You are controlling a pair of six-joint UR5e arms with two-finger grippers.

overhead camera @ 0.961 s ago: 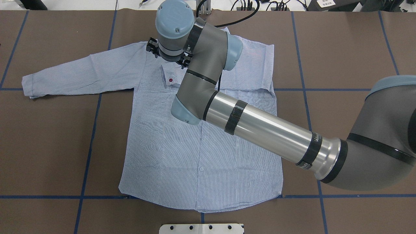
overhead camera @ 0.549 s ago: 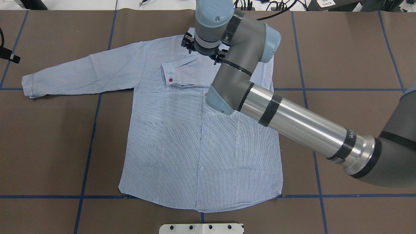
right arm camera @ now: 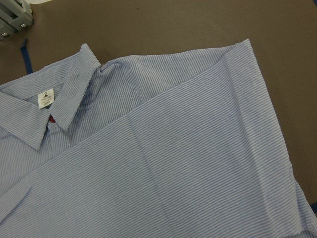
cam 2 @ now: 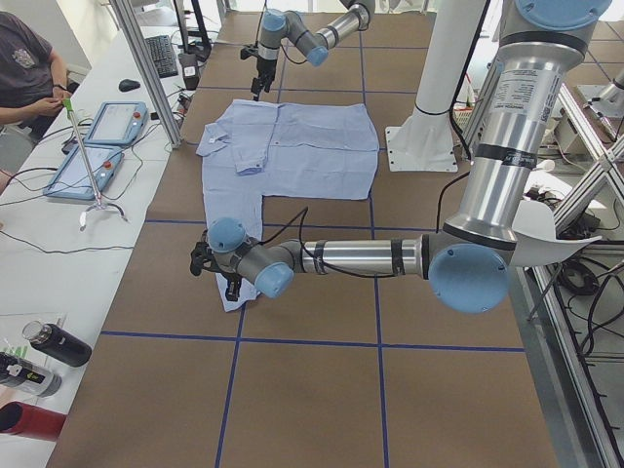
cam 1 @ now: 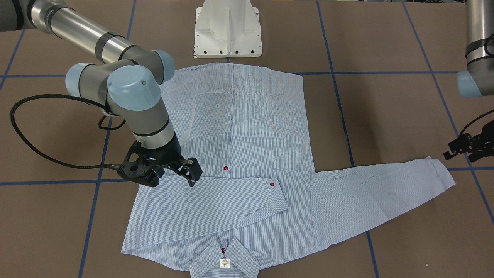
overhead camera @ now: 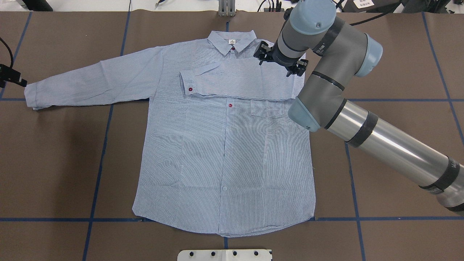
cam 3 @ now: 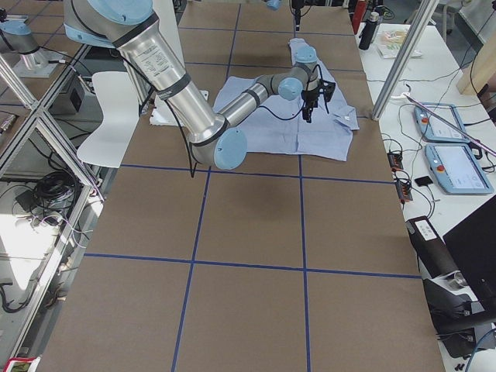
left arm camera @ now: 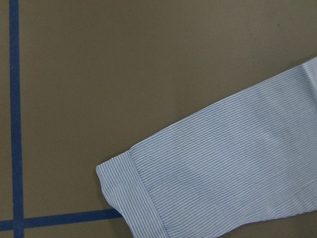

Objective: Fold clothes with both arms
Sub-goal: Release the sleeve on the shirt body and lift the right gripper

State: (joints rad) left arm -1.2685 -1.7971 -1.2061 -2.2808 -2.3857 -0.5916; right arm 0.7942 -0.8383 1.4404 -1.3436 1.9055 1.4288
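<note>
The long-sleeved, light blue-and-white finely striped button-up shirt (overhead camera: 217,156) was laid flat and face-up in the middle of the brown table covering (overhead camera: 391,54). Its collar (overhead camera: 232,38) was turned away from the robot and its hem lay nearest the white pedestal base (cam 1: 227,31), so that both sleeves could be reached from either side. The sleeve on the robot's right (overhead camera: 246,81) was seen folded straight across the chest, with its red-buttoned cuff (overhead camera: 187,82) brought past the button line. This was judged to be the first of two mirrored sleeve folds. The right arm's black two-finger gripper (overhead camera: 279,61) was held just above the shirt's right shoulder with its fingers spread wide and nothing between them. The folded sleeve lay under its own weight, so no grip on it was needed. The other sleeve (overhead camera: 94,81) was stretched out flat towards the robot's left, and its cuff (left arm camera: 143,198) rested on the table beside a blue tape line (left arm camera: 15,99). The left arm's black gripper (overhead camera: 11,75) was stationed near that cuff, apparently so that the matching fold could be taken up. Only cloth and table were shown by its wrist view, but its fingers were still spread.
</note>
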